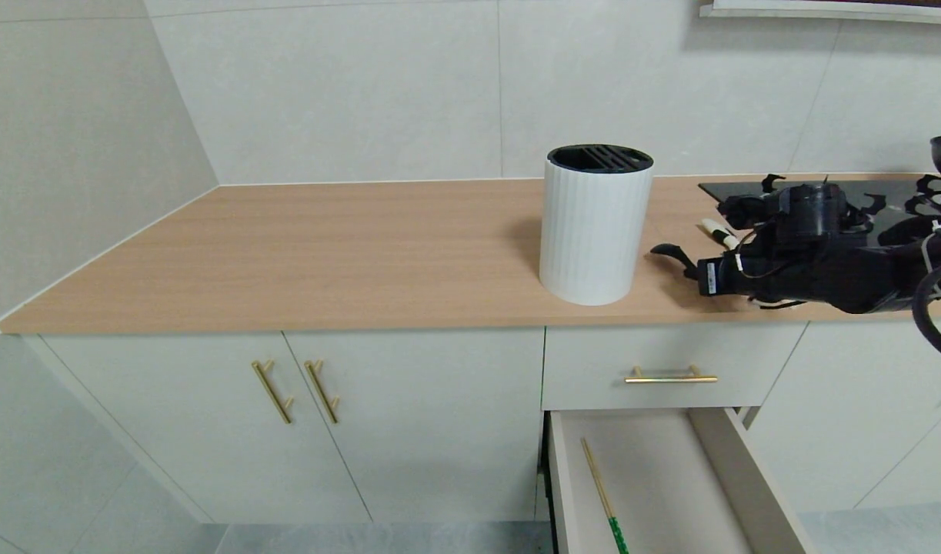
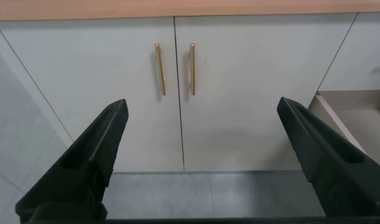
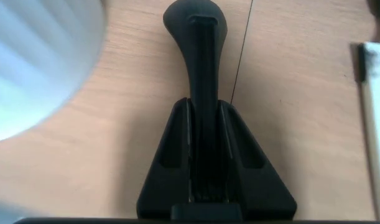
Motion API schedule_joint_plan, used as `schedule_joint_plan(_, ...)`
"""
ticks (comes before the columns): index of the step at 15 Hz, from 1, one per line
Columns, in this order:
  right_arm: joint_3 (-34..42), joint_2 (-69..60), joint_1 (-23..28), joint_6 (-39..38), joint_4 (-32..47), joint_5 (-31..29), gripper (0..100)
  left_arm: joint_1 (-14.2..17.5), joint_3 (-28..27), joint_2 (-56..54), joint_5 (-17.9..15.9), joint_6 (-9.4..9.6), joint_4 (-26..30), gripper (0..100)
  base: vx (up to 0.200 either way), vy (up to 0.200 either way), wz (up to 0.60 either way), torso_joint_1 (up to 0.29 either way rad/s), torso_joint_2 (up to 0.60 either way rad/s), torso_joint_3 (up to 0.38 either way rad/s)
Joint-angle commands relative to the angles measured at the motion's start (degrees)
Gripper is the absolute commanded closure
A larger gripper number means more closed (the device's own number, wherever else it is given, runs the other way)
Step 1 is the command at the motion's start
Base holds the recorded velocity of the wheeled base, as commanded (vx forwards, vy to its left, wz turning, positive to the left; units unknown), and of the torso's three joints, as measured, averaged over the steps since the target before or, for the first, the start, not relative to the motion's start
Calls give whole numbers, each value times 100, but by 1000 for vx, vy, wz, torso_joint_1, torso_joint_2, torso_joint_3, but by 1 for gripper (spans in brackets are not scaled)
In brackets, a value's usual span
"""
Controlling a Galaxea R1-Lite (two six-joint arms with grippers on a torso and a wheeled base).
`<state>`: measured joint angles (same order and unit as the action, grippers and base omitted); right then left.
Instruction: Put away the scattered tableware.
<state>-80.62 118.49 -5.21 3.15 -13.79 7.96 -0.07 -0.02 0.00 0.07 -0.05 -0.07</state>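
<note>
My right gripper (image 1: 699, 273) hovers low over the wooden counter (image 1: 347, 254), just right of the white ribbed utensil holder (image 1: 595, 225) with its black slotted top. It is shut on a black utensil handle (image 3: 197, 37), whose rounded end (image 1: 665, 250) points toward the holder. A white utensil with a black band (image 1: 719, 232) lies on the counter behind the gripper and also appears beside it as a white utensil (image 3: 371, 106). One wooden chopstick with a green end (image 1: 602, 496) lies in the open drawer (image 1: 716, 454). My left gripper (image 2: 202, 162) is open and holds nothing, low in front of the cabinet doors.
A black cooktop (image 1: 747, 189) with pan supports occupies the counter's back right. A shut drawer with a gold handle (image 1: 670, 377) sits above the open one. Two cabinet doors with gold handles (image 2: 176, 68) stand to the left. The counter's left half is bare wood.
</note>
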Motion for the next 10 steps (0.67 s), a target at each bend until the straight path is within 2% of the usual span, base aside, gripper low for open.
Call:
schedule_joint_plan(1, 99, -670, -86, -130, 324, -154, 100, -1, 2, 0, 1, -4, -1, 0, 0, 0, 0, 0, 0, 0)
schedule_joint_plan(2, 318, -1214, -227, -288, 456, -383, 100, -1, 2, 0, 1, -4, -1, 0, 0, 0, 0, 0, 0, 0)
schedule_joint_plan(4, 811, -1847, -446, -455, 588, -462, 100, -1, 2, 0, 1, -4, -1, 0, 0, 0, 0, 0, 0, 0)
schedule_joint_plan(5, 811, -1847, -446, -455, 588, -462, 100, -1, 2, 0, 1, -4, -1, 0, 0, 0, 0, 0, 0, 0)
schedule_joint_plan(10, 2586, -3122, -481, -587, 605, -778, 100, -1, 2, 0, 1, -4, -1, 0, 0, 0, 0, 0, 0, 0)
